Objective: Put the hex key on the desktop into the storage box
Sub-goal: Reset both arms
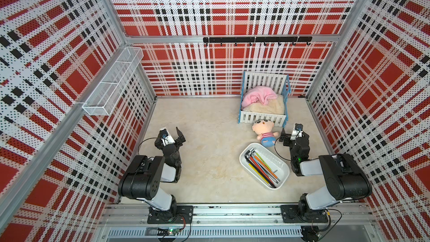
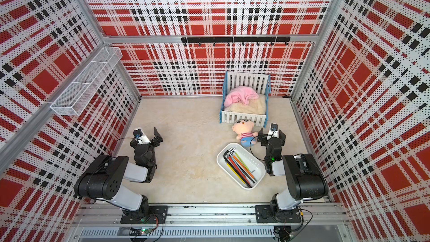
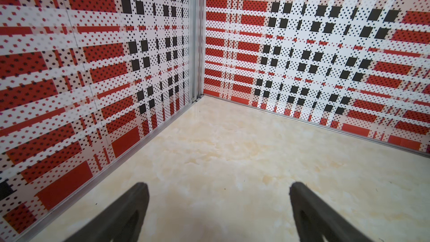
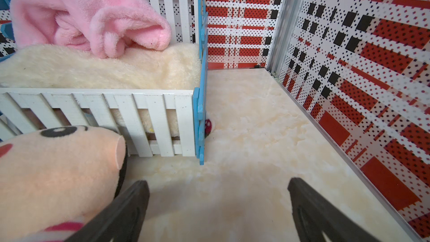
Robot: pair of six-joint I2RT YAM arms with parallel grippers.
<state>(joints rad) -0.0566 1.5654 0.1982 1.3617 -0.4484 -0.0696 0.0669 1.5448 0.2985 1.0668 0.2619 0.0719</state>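
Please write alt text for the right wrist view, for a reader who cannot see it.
The open right gripper hangs empty over the beige desktop. A plush doll lies with its head beside one finger, in front of a white-slatted toy crib holding cream fleece and a pink blanket.

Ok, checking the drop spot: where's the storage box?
In both top views the storage box sits on the desktop, right of centre, hex keys inside, in front of the plush doll beside the right arm.
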